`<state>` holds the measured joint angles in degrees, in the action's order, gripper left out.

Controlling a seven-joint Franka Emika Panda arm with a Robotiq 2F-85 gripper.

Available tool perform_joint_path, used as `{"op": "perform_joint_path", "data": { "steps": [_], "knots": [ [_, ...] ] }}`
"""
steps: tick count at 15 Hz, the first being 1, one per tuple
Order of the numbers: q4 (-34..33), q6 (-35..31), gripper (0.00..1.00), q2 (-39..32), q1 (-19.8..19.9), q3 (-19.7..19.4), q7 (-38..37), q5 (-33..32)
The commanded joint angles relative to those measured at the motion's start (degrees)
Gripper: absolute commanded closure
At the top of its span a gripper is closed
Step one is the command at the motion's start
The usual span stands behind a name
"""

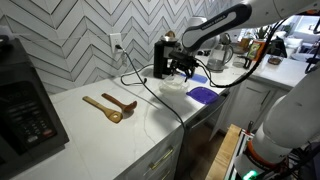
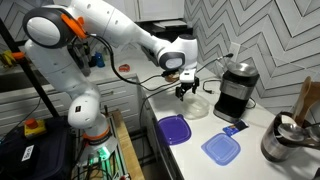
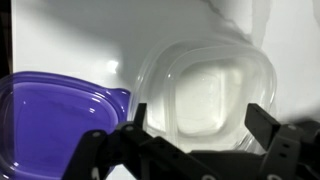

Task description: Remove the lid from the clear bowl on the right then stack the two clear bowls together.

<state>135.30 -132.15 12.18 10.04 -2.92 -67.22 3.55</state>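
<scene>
End effector (image 3: 197, 115) spread wide over a clear bowl (image 3: 215, 95)
The bowl sits on the counter (image 1: 100, 135) just beside the coffee maker (image 2: 235, 90); probably light, thin and slippery, so pinch 1 rim wall gently.

clear bowl (image 3: 215, 95): glossy transparent plastic | violet-blue piece (image 3: 50, 125): smooth glossy plastic | spoons (image 1: 110, 107): wood

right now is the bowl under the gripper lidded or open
Open. In the wrist view the bowl shows a bare rim and see-through bottom with nothing on top; a violet lid lies flat beside it.
</scene>
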Motion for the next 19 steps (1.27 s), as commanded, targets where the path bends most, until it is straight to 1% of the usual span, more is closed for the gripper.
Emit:
{"op": "perform_joint_path", "data": {
  "steps": [1,2,6,8,13,14,19],
  "knots": [
    [-1.45,7.59,0.0,2.65,-0.88,-0.25,7.79,-3.2],
    [-2.28,9.63,0.0,3.16,-0.86,-0.17,9.95,-4.29],
    [-6.19,18.25,0.0,4.28,-1.1,-0.42,21.43,-5.11],
    [-8.19,21.55,0.0,4.14,-1.16,-0.36,27.05,-5.53],
    [-11.78,24.5,0.0,3.57,-1.16,-0.17,41.17,-7.98],
    [-10.67,22.63,0.0,3.77,-0.56,0.15,36.89,-6.09],
    [-11.01,22.65,0.0,3.65,-0.58,0.11,37.4,-6.17]
  ]
}}
